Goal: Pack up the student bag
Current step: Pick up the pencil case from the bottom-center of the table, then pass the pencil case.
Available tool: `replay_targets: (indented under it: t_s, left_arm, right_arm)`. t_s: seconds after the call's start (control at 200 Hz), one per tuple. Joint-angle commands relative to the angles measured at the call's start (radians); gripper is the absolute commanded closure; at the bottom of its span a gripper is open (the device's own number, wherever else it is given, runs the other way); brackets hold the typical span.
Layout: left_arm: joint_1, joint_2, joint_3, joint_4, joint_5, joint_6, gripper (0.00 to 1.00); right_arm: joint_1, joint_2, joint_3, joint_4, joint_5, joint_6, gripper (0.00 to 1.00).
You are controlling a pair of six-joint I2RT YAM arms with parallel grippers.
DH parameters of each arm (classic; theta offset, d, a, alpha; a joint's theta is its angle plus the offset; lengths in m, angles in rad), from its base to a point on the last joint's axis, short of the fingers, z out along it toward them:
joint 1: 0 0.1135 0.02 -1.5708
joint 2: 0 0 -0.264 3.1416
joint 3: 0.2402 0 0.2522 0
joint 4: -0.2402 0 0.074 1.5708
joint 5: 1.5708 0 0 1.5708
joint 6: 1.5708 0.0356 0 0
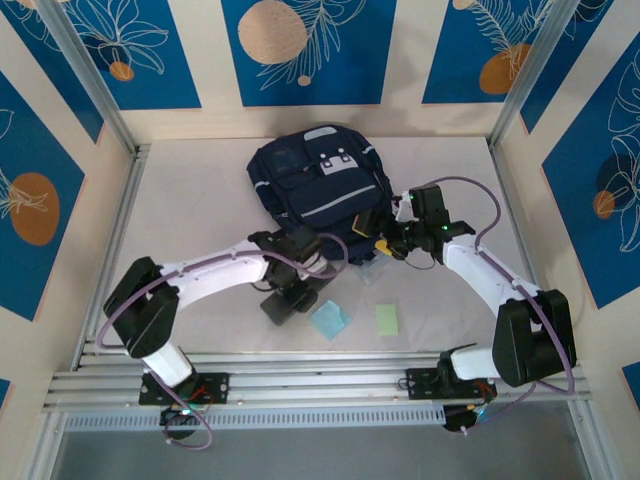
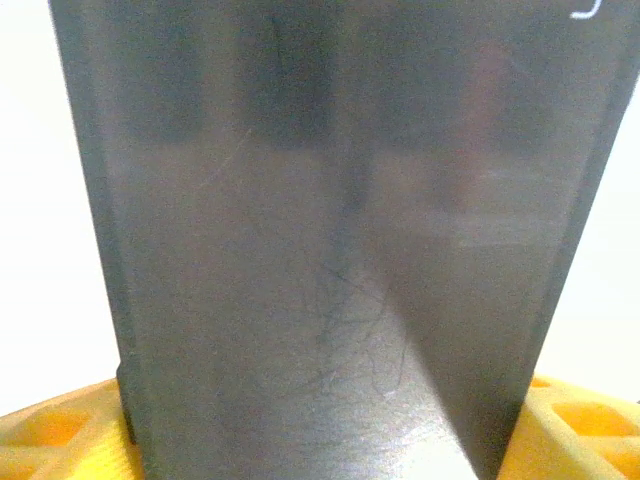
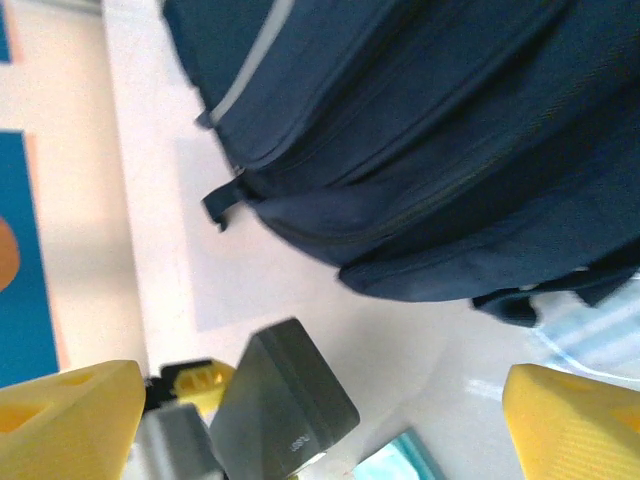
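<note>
1. The student bag (image 1: 318,180) lies flat at 12 o'clock on the table (image 1: 190,210), front pocket up. Its far edge is near the back wall.
2. The left gripper (image 1: 287,288) sits at 6 o'clock from the bag and pinches a black case (image 2: 330,250). In the left wrist view the case stands between the yellow fingers (image 2: 55,430), touching both.
3. The right gripper (image 1: 385,244) is at 4 o'clock from the bag, over the bag's right edge. In the right wrist view its fingers (image 3: 570,420) are spread wide apart above the table.
4. A blue sheet (image 1: 330,320) and a green sheet (image 1: 387,319) lie side by side at 6 o'clock, apart from the bag.
5. Bare table runs from 9 o'clock of the bag out to the side rail (image 1: 115,245), with a narrower strip at 3 o'clock.
</note>
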Motion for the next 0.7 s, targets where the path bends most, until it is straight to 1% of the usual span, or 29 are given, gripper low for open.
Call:
replay_targets:
  t_s: [0.0, 0.15, 0.265, 0.35, 0.575, 0.665, 0.695]
  left_arm:
    - [0.025, -0.042, 0.114, -0.057, -0.023, -0.01, 0.28]
    - [0.055, -0.018, 0.192, -0.023, 0.003, -0.11, 0.27]
    - [0.057, -0.013, 0.195, 0.058, 0.042, -0.174, 0.27]
    - [0.056, -0.009, 0.19, 0.109, 0.076, -0.21, 0.27]
    - [0.056, -0.009, 0.168, 0.185, 0.144, -0.259, 0.28]
    - [0.056, -0.012, 0.16, 0.207, 0.164, -0.268, 0.28]
    - [0.056, -0.009, 0.161, 0.209, 0.164, -0.268, 0.28]
  right_arm:
    - [0.018, -0.005, -0.007, 0.069, -0.133, -0.034, 0.08]
    - [0.037, 0.003, -0.015, 0.144, -0.199, -0.023, 0.08]
    - [0.049, 0.017, -0.022, 0.217, -0.244, -0.001, 0.09]
    - [0.06, 0.038, -0.028, 0.264, -0.266, 0.02, 0.12]
    - [0.09, 0.11, -0.037, 0.388, -0.307, 0.067, 0.37]
    - [0.089, 0.121, -0.043, 0.431, -0.319, 0.086, 0.53]
    - [0.088, 0.121, -0.043, 0.438, -0.325, 0.089, 0.62]
